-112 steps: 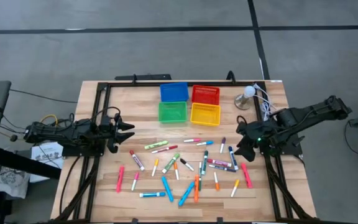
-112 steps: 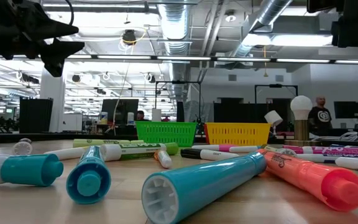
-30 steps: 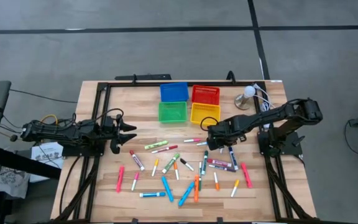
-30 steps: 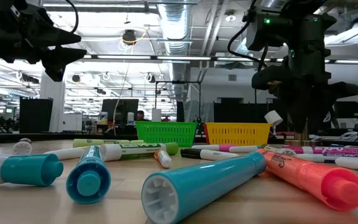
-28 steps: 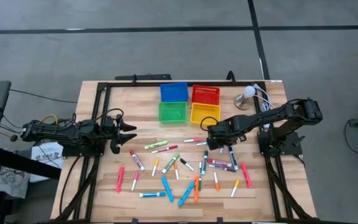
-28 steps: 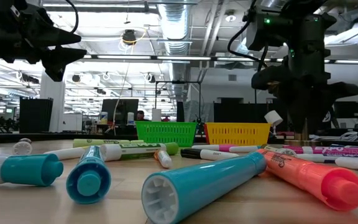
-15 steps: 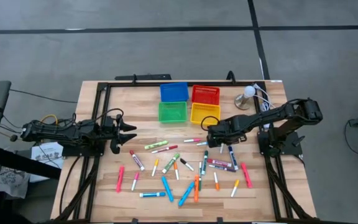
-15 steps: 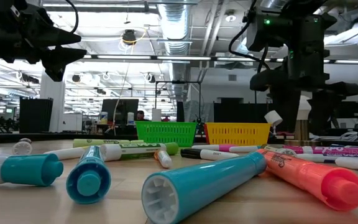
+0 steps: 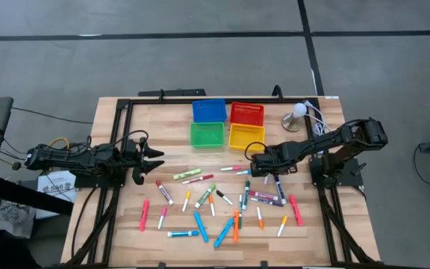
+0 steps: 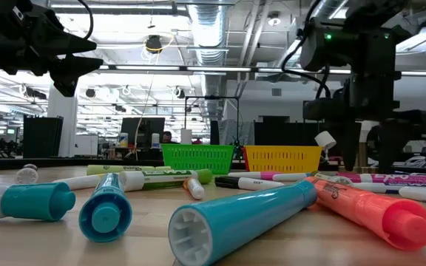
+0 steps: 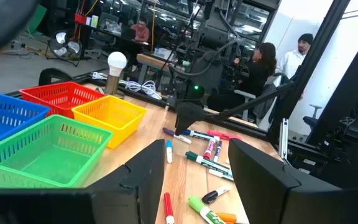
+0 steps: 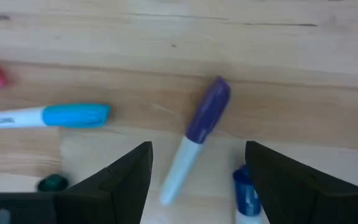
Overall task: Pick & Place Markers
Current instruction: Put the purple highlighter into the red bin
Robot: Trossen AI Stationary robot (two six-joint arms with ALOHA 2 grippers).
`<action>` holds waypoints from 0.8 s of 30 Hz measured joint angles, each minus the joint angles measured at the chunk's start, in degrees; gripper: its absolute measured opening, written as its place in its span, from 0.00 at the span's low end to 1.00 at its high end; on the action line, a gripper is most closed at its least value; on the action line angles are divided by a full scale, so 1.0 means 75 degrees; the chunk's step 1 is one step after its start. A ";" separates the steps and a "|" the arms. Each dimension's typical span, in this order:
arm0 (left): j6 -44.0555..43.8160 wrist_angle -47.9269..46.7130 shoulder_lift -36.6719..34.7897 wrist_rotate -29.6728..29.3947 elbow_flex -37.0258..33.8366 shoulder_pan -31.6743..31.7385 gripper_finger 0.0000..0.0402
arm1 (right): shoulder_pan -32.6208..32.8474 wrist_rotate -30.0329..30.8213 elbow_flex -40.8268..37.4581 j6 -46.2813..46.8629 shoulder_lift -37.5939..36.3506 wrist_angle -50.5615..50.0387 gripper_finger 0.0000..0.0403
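Note:
Many markers point(image 9: 222, 198) lie flat and scattered on the wooden table's near half. My right gripper point(image 9: 264, 166) points down over the scatter's far right part, open. Its fingers stand on either side of a white marker with a purple cap point(image 12: 197, 140), which lies flat on the wood, untouched. In the low view this gripper point(image 10: 374, 159) hangs just above the table. At the table's left edge, my left gripper point(image 9: 152, 158) waits open, held level, with nothing between its fingers point(image 11: 148, 180).
Blue point(image 9: 208, 110), red point(image 9: 246, 113), green point(image 9: 207, 135) and yellow point(image 9: 246, 137) bins stand at the table's far middle. A bulb lamp point(image 9: 297, 116) with white cords sits at the far right. A blue-capped marker point(image 12: 55, 116) and another blue one point(image 12: 247, 193) lie close by.
My right gripper has opened its fingers above the purple-capped marker and has rolled far about its downward-pointing axis. The markers lie as before.

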 joint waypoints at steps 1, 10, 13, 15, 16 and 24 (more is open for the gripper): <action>0.0000 0.0001 0.0000 0.0000 0.0000 0.0000 0.44 | 0.0003 0.0048 0.0000 0.0000 0.0000 0.0016 0.62; 0.0000 0.0002 -0.0003 0.0000 0.0000 0.0000 0.44 | 0.0003 0.0296 -0.0005 0.0176 0.0380 0.0182 0.62; 0.0000 0.0013 0.0034 -0.0003 0.0000 0.0000 0.44 | -0.0007 0.0221 0.0032 0.0100 0.0740 0.0356 0.62; 0.0000 0.0000 0.0074 0.0000 0.0000 0.0000 0.44 | -0.0041 0.0157 0.0075 0.0003 0.0899 0.0359 0.62; 0.0000 0.0033 0.0103 -0.0004 0.0000 0.0000 0.44 | -0.0050 0.0130 0.0136 -0.0005 0.1004 0.0260 0.62; 0.0000 0.0060 0.0186 -0.0003 0.0000 0.0000 0.44 | -0.0092 0.0152 0.0254 -0.0006 0.0933 -0.0048 0.62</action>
